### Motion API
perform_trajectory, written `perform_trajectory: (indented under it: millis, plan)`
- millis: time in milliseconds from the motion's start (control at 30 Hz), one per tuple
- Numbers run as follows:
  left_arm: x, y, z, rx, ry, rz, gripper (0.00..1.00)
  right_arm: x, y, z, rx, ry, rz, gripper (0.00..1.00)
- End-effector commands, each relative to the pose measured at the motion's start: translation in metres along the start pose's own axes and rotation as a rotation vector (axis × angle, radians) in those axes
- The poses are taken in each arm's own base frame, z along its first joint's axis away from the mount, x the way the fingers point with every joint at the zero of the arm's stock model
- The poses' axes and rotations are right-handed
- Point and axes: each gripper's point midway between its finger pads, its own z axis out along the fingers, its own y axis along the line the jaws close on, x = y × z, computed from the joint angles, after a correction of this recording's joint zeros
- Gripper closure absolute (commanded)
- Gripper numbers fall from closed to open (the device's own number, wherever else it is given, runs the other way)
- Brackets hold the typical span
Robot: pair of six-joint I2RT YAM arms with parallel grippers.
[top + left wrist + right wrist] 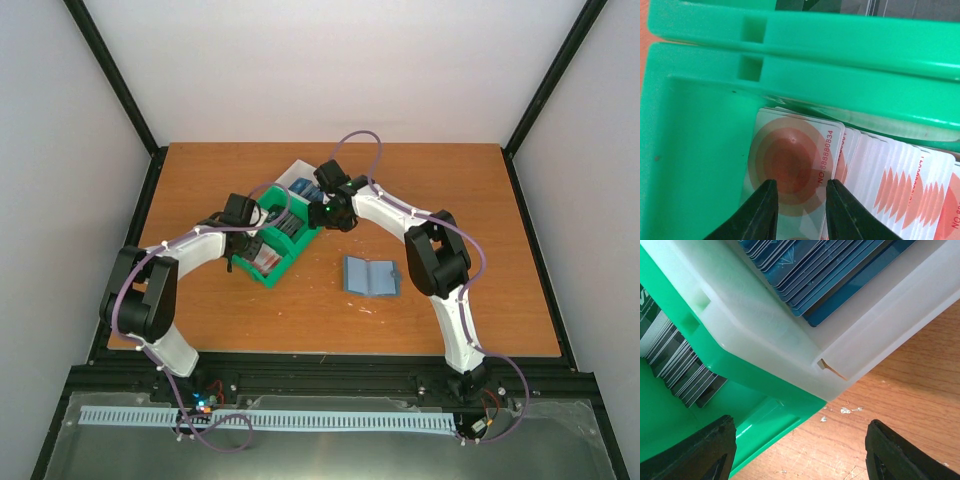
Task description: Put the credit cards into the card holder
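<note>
The card holder [371, 276] lies open on the table right of the bins, with neither gripper at it. My left gripper [801, 182] reaches down into a green bin [695, 150]. Its jaws stand a narrow gap apart over the face of the front credit card [790, 155], white with red concentric circles. More white and red cards [900, 185] are stacked behind it. My right gripper [800, 424] hangs wide open above the corner where a white bin [765, 335] of blue cards [825, 270] meets a green bin [765, 405], with nothing between its fingers.
The green bins [275, 240] and the white bin [300, 178] stand clustered at the table's centre, and both arms bend over them. Dark grey-black cards [670, 360] stand in a green compartment. Bare wooden table [900, 400] shows under the right gripper.
</note>
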Motion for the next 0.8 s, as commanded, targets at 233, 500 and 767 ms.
perform_trajectory:
  millis: [233, 500, 767]
  plan:
    - [-0.012, 0.007, -0.008, -0.02, 0.002, 0.01, 0.71, 0.005, -0.001, -0.003, 0.017, 0.01, -0.021, 0.3]
    - [-0.016, 0.018, -0.015, -0.078, -0.021, -0.008, 0.78, 0.006, -0.003, -0.003, 0.021, 0.011, -0.018, 0.31]
    - [-0.018, 0.029, -0.019, -0.142, -0.037, -0.017, 0.85, 0.006, -0.003, -0.004, 0.018, 0.005, -0.017, 0.31]
